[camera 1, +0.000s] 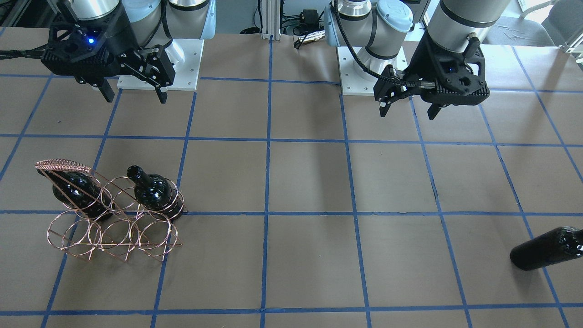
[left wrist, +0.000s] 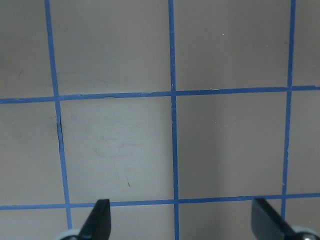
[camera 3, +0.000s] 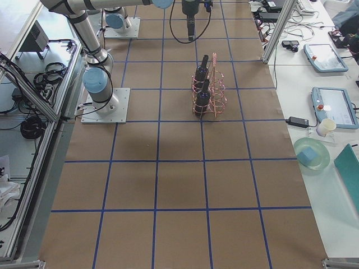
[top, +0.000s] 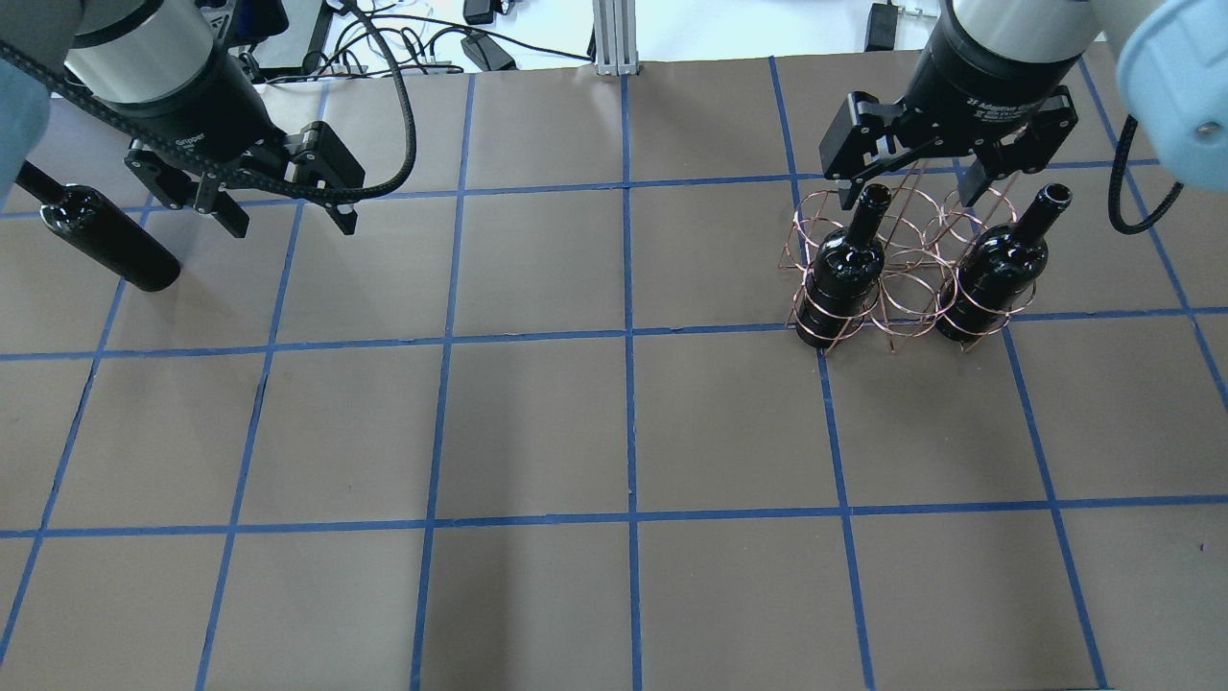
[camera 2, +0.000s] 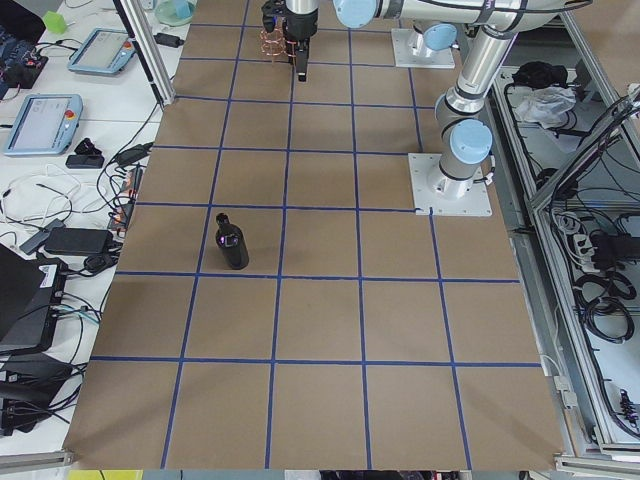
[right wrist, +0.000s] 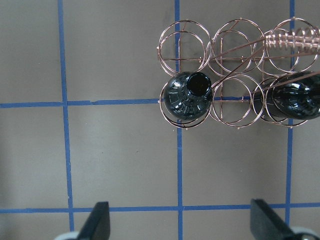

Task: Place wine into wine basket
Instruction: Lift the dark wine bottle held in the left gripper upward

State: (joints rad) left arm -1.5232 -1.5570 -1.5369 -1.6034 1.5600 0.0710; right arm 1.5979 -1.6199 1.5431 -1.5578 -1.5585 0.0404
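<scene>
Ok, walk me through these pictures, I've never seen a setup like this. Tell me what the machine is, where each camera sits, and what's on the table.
This is a robot with two arms at a brown table marked with blue tape. Each arm ends in a two-finger gripper. Six cameras caught the same moment. One faces the robot from across the table, one looks over its shoulders, two look along the table from its ends, and one rides on each wrist.

On the robot's right side stands a copper wire wine basket with two dark bottles upright in it. A third bottle stands alone on the robot's left side, outside the basket.

The left gripper and the right gripper are both open and hold nothing.
</scene>
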